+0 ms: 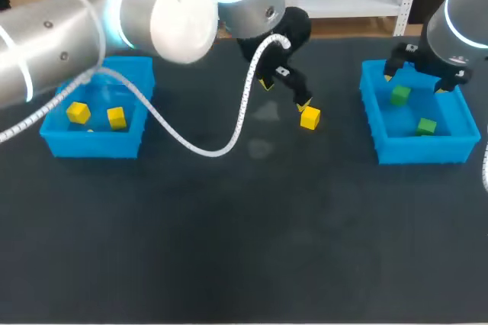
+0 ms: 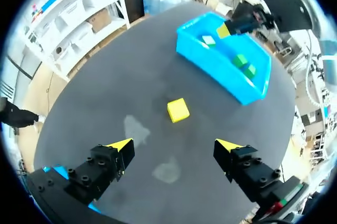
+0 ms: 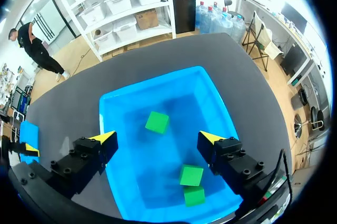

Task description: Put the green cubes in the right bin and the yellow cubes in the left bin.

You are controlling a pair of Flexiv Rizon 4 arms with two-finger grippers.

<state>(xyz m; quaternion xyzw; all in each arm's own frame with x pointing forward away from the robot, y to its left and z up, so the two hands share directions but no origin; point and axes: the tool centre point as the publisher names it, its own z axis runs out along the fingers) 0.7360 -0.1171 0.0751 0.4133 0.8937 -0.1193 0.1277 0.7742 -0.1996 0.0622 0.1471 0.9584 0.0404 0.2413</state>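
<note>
Left bin (image 1: 91,146) and right bin (image 1: 424,151) blue; lone cube (image 1: 309,117) yellow; table (image 1: 229,249) dark grey.

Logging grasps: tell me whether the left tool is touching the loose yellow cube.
Apart. Left wrist view: the yellow cube lies ahead of the open left tool, bare table between them.

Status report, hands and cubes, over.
Left hand open, loose yellow cube just ahead. Right hand open above right blue bin, three green cubes inside. Nothing blocking.

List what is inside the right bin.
The right bin holds three green cubes: one alone, two close together by a wall. The right tool, open above it, covers bits of both side walls; anything there is unseen.
</note>
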